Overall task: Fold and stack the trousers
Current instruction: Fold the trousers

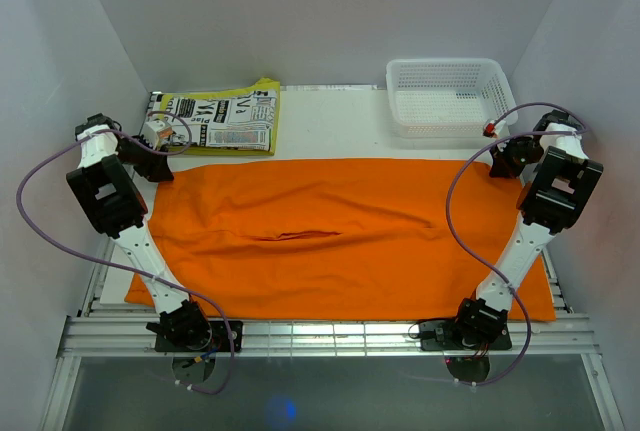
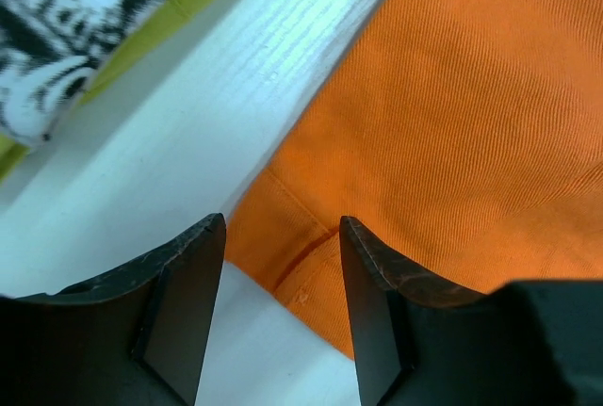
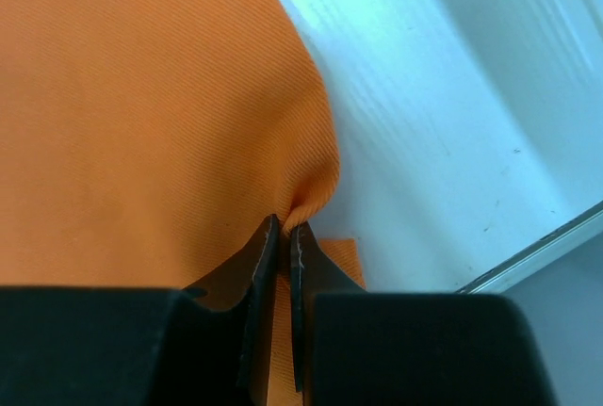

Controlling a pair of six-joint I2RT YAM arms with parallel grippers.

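While clenched on trousers [image 1: 340,236] corner with right gripper [image 3: 285,236], open over opposite corner with left gripper [image 2: 283,222]: grasping; next, shut left.

One pair of orange trousers [image 1: 340,236], one white mesh basket [image 1: 448,131], one printed paper [image 1: 222,116], two robot arms: left arm [image 1: 110,196], right arm [image 1: 552,191].

Wrist views crop the trousers [image 2: 471,123]; print on the paper [image 1: 222,116] is unreadably small.

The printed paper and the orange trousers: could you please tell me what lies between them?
Only bare white table separates paper from trousers, per the left wrist view.
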